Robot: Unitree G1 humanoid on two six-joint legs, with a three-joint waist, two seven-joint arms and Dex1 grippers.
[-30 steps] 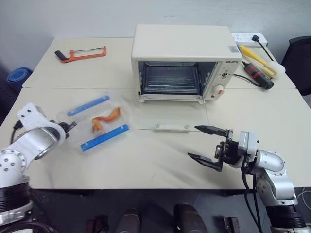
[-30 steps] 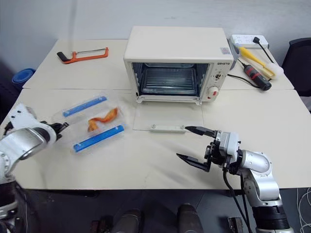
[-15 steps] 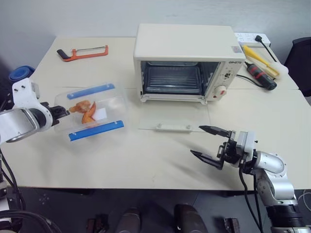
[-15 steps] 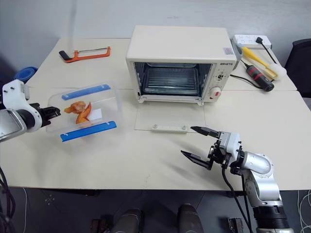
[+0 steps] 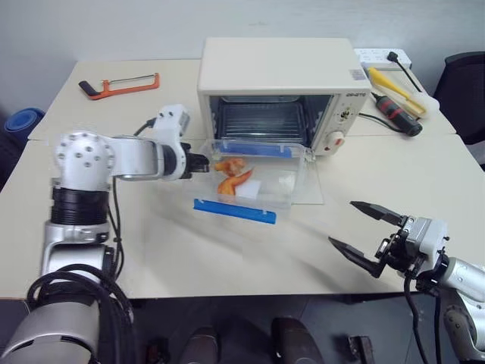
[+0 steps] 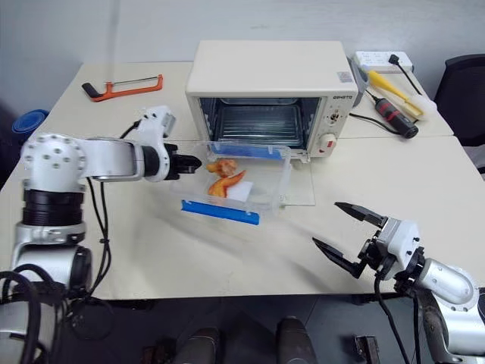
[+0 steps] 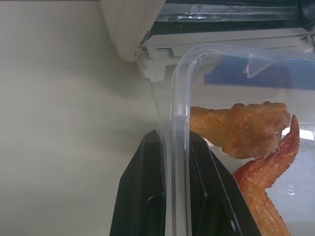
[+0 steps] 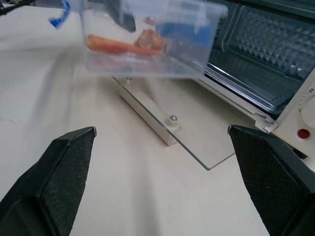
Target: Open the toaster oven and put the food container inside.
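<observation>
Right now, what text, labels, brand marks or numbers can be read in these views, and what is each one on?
Dark brand mark at the top of the toaster oven control panel: too small to read.
Small sticker on the oven's top: print too small to read.
Markings around the knobs: blurred.
Nothing else bears text.

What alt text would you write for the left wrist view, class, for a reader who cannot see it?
The left gripper pinches the clear rim of the food container, one black finger on each side of the wall. Orange food pieces lie inside, and the toaster oven stands just beyond on the pale table.
</observation>
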